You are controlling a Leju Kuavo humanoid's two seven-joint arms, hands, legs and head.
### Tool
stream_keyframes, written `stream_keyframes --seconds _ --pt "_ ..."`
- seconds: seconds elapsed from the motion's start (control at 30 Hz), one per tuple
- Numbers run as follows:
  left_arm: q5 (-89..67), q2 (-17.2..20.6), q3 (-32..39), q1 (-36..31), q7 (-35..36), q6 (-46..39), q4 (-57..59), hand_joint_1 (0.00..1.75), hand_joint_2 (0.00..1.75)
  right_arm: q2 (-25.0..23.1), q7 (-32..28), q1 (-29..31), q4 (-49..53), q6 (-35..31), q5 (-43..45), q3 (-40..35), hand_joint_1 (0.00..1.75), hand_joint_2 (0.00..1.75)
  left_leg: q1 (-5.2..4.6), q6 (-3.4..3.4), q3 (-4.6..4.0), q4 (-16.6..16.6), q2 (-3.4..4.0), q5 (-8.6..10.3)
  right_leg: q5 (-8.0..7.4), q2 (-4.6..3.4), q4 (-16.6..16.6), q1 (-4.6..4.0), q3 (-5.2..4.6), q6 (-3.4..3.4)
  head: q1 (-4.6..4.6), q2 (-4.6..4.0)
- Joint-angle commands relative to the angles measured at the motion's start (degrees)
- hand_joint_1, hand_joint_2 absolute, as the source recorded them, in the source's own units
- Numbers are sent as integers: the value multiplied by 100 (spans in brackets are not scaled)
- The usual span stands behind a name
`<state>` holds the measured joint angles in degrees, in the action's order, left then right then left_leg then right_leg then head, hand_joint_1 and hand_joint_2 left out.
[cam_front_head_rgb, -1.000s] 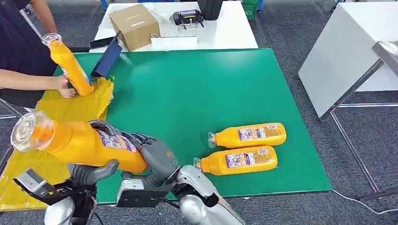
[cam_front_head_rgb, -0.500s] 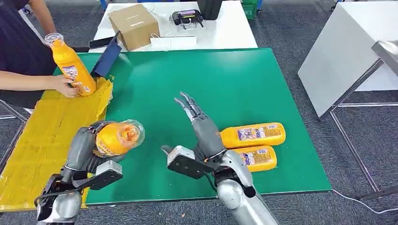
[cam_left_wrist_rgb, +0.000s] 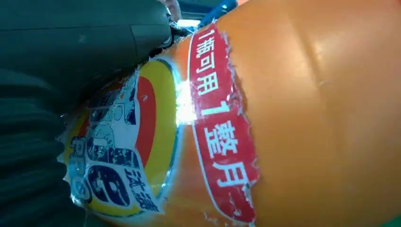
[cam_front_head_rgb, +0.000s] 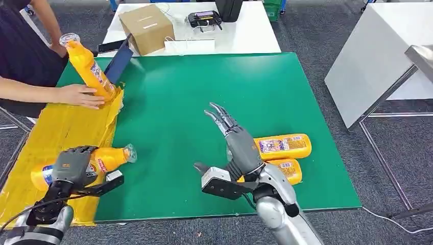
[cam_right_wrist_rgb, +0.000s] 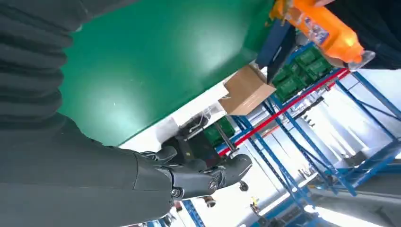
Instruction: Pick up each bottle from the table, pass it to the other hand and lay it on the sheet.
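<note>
The left hand grips an orange bottle on its side just above the yellow sheet, cap pointing toward the green mat — in the left wrist view its label sits right against the hand. The right hand hovers over the mat with fingers spread, holding nothing. Just beside it, two more bottles lie side by side on the mat. At the sheet's far end a person's hand steadies a tilted bottle.
</note>
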<state>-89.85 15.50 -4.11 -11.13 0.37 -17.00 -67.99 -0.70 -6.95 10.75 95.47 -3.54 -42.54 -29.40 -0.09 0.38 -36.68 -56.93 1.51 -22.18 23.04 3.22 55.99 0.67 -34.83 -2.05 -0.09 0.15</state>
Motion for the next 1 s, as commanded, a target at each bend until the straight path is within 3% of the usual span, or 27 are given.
stream_keyframes --seconds 0.03,0.4,0.43,0.47,0.53,0.57,0.6,1.0 --pt "-15 195 -1054 -687 -24 -47 1450 175 175 363 -134 -16 -50 60 26 -96 0 175 8 -4 35 4 -25 -14 17 -9 -9 -2 44 6 2 0" --pt "-15 302 -1206 -772 -317 -50 1641 175 175 351 -84 204 -465 258 263 -45 0 175 2 -3 32 6 -12 -4 4 -10 -5 3 39 5 0 0" --pt "-15 455 -1541 -752 0 -433 1550 44 175 409 -57 213 -466 323 271 -99 0 175 0 -2 38 8 -12 -3 4 -10 -5 3 46 5 -2 0" --pt "12 344 -1491 -736 88 -343 1630 0 175 471 -31 211 -466 338 212 -145 0 175 6 -4 51 8 -15 -7 6 -20 -8 0 60 8 0 0" --pt "-15 667 -2036 -744 281 -246 1547 0 175 507 23 235 -539 340 97 -195 0 175 4 -3 59 9 -17 -8 7 -20 -9 3 70 7 0 0" --pt "-15 662 -1955 -702 157 -323 1567 0 175 521 41 248 -585 345 76 -204 0 175 3 -3 50 7 -10 -4 4 -14 -7 1 58 6 0 0" --pt "-15 758 -1991 -686 68 -330 1615 0 0 549 52 261 -645 357 83 -209 0 175 5 -4 58 7 -9 -9 6 -25 -8 1 65 9 -2 0" --pt "-15 773 -2038 -718 164 -374 1677 0 0 595 45 240 -683 350 81 -200 0 175 3 -3 69 9 -10 -10 8 -24 -8 4 80 7 -2 0"
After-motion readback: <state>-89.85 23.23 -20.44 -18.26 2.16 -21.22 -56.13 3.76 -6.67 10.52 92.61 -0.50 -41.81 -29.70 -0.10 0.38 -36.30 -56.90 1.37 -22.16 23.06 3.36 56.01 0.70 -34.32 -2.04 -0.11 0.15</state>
